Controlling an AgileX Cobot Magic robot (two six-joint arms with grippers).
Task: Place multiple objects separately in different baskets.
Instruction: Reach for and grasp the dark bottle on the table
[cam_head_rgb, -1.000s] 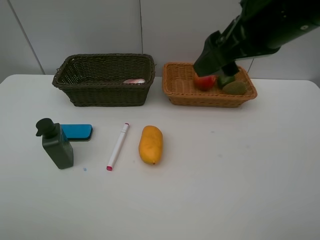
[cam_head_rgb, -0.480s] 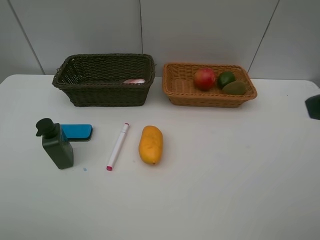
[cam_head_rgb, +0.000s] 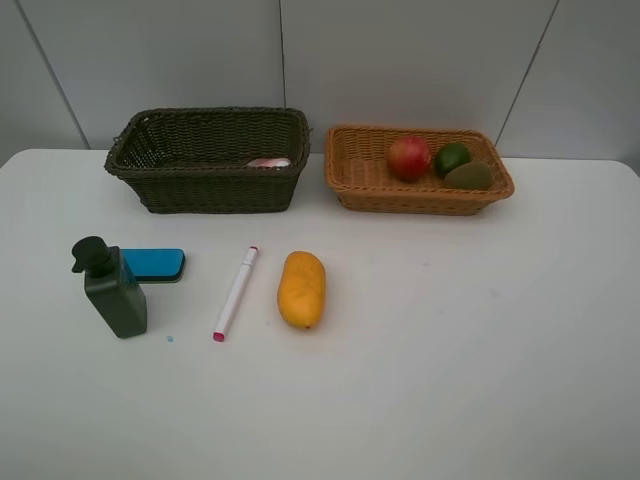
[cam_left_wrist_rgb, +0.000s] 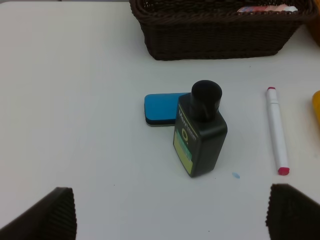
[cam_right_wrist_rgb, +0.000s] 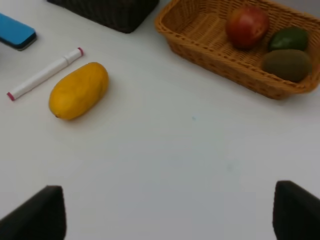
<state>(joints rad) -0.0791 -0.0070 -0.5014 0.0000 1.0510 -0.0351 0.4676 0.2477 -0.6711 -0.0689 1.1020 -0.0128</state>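
The left gripper (cam_left_wrist_rgb: 165, 215) hangs spread wide and empty. The pump bottle (cam_left_wrist_rgb: 200, 135) stands just ahead of it, with the eraser (cam_left_wrist_rgb: 161, 108) just beyond and the marker (cam_left_wrist_rgb: 276, 130) alongside. Farther ahead, the dark basket (cam_left_wrist_rgb: 210, 40) holds the pink bottle (cam_left_wrist_rgb: 265, 8). The right gripper (cam_right_wrist_rgb: 165, 212) is also spread and empty. The mango (cam_right_wrist_rgb: 79, 90) lies ahead of it, and the tan basket (cam_right_wrist_rgb: 220, 67) beyond holds 3 fruits: apple (cam_right_wrist_rgb: 247, 25), lime (cam_right_wrist_rgb: 289, 37) and kiwi (cam_right_wrist_rgb: 287, 64).

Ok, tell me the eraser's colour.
Bright blue; the eraser shows best in the left wrist view.
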